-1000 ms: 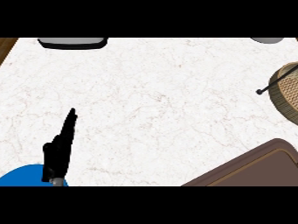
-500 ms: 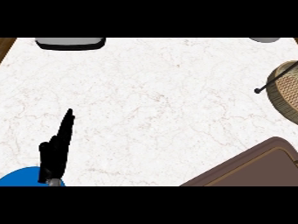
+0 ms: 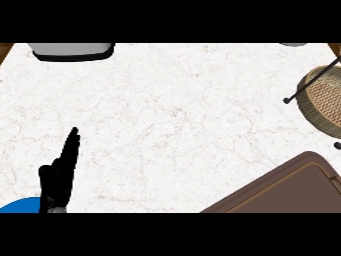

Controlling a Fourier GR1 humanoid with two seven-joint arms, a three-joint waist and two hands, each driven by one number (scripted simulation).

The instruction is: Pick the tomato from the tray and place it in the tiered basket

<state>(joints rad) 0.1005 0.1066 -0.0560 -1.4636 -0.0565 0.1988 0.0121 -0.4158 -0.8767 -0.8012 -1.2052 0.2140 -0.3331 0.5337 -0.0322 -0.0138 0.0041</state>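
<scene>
Open left hand rested at the white table's lower left.
Fingers straight; brown tray lower right, wicker tiered basket at right edge; the tomato's place could not be told.

No readable text, labels or numbers (anywhere on counter).

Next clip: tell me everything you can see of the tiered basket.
The tiered basket sits at the view's right edge, partly cut off. A round tan woven bowl with a thick rim is held in a thin black wire frame, and the frame's two visible feet rest on the white counter. A sliver of another woven tier shows above it. The visible part of the bowl holds nothing. It stands apart from the brown tray.
</scene>
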